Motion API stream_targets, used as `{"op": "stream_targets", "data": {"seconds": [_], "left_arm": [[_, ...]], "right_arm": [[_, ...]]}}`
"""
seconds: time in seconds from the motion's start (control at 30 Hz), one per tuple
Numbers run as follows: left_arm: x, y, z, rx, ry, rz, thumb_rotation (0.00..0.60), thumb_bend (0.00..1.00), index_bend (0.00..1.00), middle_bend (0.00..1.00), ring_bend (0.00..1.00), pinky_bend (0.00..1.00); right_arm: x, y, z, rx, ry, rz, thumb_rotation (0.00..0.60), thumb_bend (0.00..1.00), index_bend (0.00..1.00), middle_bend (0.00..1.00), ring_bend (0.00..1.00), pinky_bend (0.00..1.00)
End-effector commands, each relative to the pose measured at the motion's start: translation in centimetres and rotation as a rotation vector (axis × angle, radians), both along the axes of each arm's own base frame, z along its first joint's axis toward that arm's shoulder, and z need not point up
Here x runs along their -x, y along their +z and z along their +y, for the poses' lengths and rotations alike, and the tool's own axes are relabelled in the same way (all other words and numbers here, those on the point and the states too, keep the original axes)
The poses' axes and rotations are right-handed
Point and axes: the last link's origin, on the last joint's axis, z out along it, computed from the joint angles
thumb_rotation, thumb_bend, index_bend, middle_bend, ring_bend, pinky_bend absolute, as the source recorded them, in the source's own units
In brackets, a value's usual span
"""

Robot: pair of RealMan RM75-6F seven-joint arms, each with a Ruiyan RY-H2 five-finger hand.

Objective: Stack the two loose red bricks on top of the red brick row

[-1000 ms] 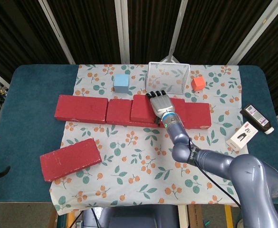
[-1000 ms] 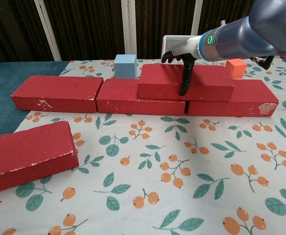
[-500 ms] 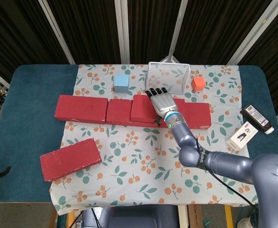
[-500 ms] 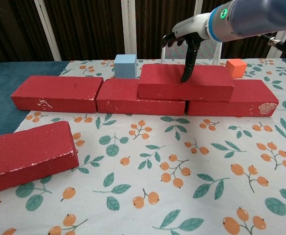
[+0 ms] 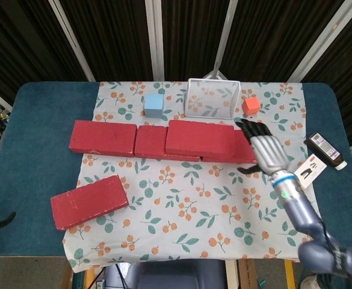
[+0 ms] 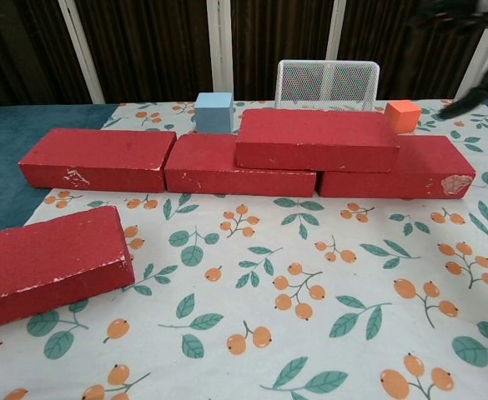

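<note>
Three red bricks lie end to end in a row (image 5: 103, 137) (image 6: 98, 157) across the patterned cloth. A fourth red brick (image 5: 200, 137) (image 6: 317, 139) lies flat on top, spanning the middle and right bricks. One loose red brick (image 5: 89, 201) (image 6: 47, 265) lies at an angle near the front left. My right hand (image 5: 266, 150) hovers above the row's right end with fingers spread and nothing in it. The chest view shows this hand only as a dark blur (image 6: 475, 93) at the top right. My left hand shows only at the left edge of the head view.
Behind the row stand a light blue cube (image 5: 154, 105), a white wire basket (image 5: 213, 98) and an orange cube (image 5: 250, 105). A dark bottle (image 5: 325, 150) and a white box (image 5: 304, 172) lie at the right, on the blue table (image 5: 37, 120).
My right hand has come off the stacked brick and moved up and to the right, past the row's right end. The stacked brick stays on the row.
</note>
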Motion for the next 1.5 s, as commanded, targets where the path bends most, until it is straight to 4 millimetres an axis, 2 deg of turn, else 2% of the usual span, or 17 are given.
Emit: {"op": "stream_targets", "data": {"seconds": [0.03, 0.17, 0.3, 0.4, 0.53, 0.67, 0.9, 1.1, 1.3, 1.5], "left_arm": [[-0.5, -0.2, -0.4, 0.021, -0.015, -0.032, 0.600, 0.00, 0.10, 0.00, 0.00, 0.07], [-1.3, -0.4, -0.8, 0.022, -0.037, -0.082, 0.600, 0.00, 0.01, 0.00, 0.00, 0.01], [-2.1, -1.1, -1.4, 0.032, -0.075, -0.142, 0.600, 0.00, 0.00, 0.00, 0.00, 0.00], [-2.8, -1.6, -1.7, 0.052, -0.079, -0.167, 0.600, 0.00, 0.00, 0.00, 0.00, 0.00], [-3.8, -2.1, -1.2, 0.134, -0.005, -0.112, 0.600, 0.00, 0.00, 0.00, 0.00, 0.00], [-5.8, -1.8, 0.5, 0.225, 0.038, -0.099, 0.600, 0.00, 0.00, 0.00, 0.00, 0.00], [-9.6, -1.8, 5.3, 0.369, 0.113, -0.224, 0.600, 0.00, 0.00, 0.00, 0.00, 0.00], [-12.5, -2.8, 8.1, 0.436, 0.130, -0.140, 0.600, 0.00, 0.00, 0.00, 0.00, 0.00], [-14.4, -5.2, 8.8, 0.527, 0.157, -0.101, 0.600, 0.00, 0.00, 0.00, 0.00, 0.00], [-15.5, -7.4, 8.7, 0.601, 0.156, -0.063, 0.600, 0.00, 0.00, 0.00, 0.00, 0.00]], "right_arm": [[7.1, 3.5, 7.1, 0.126, -0.087, -0.054, 0.600, 0.06, 0.00, 0.02, 0.00, 0.00], [10.1, 3.6, 10.6, 0.230, -0.111, -0.067, 0.600, 0.06, 0.00, 0.02, 0.00, 0.00], [11.9, 3.4, 13.5, 0.283, -0.137, -0.065, 0.600, 0.05, 0.00, 0.02, 0.00, 0.00], [12.8, 3.0, 15.7, 0.305, -0.143, -0.057, 0.600, 0.05, 0.00, 0.02, 0.00, 0.00], [13.3, 2.6, 17.1, 0.297, -0.143, -0.056, 0.600, 0.05, 0.00, 0.02, 0.00, 0.00], [14.1, 2.5, 17.5, 0.281, -0.151, -0.064, 0.600, 0.05, 0.00, 0.02, 0.00, 0.00], [14.8, 2.8, 17.4, 0.270, -0.150, -0.076, 0.600, 0.05, 0.00, 0.02, 0.00, 0.00], [15.3, 3.0, 17.2, 0.273, -0.171, -0.074, 0.600, 0.05, 0.00, 0.02, 0.00, 0.00], [15.1, 2.6, 17.1, 0.267, -0.168, -0.076, 0.600, 0.06, 0.00, 0.02, 0.00, 0.00], [15.0, 2.5, 17.1, 0.278, -0.181, -0.074, 0.600, 0.05, 0.00, 0.02, 0.00, 0.00]]}}
